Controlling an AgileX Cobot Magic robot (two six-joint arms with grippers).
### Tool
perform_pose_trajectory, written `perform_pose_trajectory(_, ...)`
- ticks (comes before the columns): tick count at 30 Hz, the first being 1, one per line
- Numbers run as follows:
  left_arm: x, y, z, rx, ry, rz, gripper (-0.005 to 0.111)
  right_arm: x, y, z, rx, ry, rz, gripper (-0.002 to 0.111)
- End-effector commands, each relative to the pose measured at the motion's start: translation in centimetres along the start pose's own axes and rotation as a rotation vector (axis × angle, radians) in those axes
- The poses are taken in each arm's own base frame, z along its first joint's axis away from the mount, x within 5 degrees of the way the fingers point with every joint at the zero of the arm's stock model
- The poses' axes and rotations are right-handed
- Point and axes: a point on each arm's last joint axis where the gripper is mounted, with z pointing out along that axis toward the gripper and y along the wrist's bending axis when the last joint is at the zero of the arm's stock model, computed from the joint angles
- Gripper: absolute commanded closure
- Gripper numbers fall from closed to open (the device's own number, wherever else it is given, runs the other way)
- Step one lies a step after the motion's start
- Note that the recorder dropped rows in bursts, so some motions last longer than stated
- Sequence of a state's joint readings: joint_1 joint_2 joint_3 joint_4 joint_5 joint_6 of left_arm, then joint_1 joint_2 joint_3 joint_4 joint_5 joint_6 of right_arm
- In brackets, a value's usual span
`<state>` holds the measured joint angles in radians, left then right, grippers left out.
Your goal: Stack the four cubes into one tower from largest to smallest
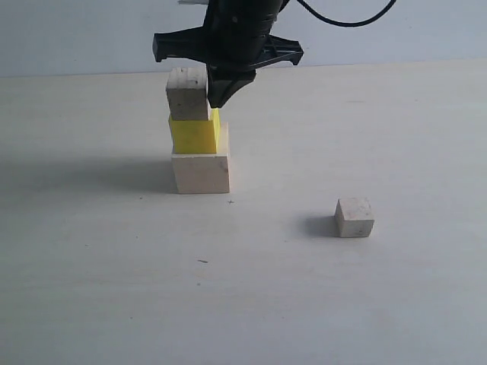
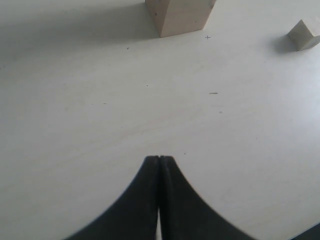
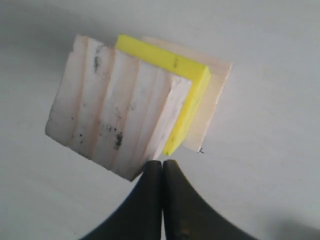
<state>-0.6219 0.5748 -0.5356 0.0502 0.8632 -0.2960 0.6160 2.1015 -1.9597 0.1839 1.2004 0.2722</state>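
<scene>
One small cube is not on the tower yet. This loose small cube [image 1: 354, 217] sits alone on the table [image 1: 114, 304], closest to us and off to the right, well apart from everything else. The left gripper [image 2: 159, 159] does not show in the exterior view; its own camera shows its two black fingers pressed together with nothing between them, over bare table, with the tower's bottom farther ahead. Farther back and to the left stands the tower [image 1: 199, 152], three cubes high. The large wood cube [image 1: 201, 173] is at the bottom, the yellow cube [image 1: 193, 135] is on it, and the top small cube [image 1: 187, 93] is on the yellow one. The upper two sit toward the left side, not in the middle. The right gripper [image 1: 224, 97] hangs right beside the top small cube, with its fingers shut tight and holding nothing. Its tip looks like it touches the cube's side, but I cannot tell for sure. I think three parts of the job are done and the last cube is the one to do. The next move, I think, is for the right gripper to lift away gently so it does not bump the tower. Then it must open, go over to the loose small cube, grab it, and set it softly on the very top.
</scene>
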Motion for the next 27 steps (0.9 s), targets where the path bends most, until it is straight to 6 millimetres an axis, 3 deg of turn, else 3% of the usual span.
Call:
perform_pose_trajectory(1, 0.04, -0.05, 0.09, 0.003, 0.004, 0.01, 0.106, -0.26, -0.45, 0.01, 0.045, -0.028, -0.027, 0.108)
perform_pose_trajectory(11, 0.04, -0.05, 0.09, 0.003, 0.004, 0.01, 0.106, -1.1, -0.12, -0.01, 0.01, -0.119, -0.025, 0.108)
perform_pose_trajectory(27, 0.03, -0.06, 0.09, 0.004, 0.003, 0.01, 0.106, -0.68, -0.9, 0.4, 0.09, -0.062, -0.033, 0.108)
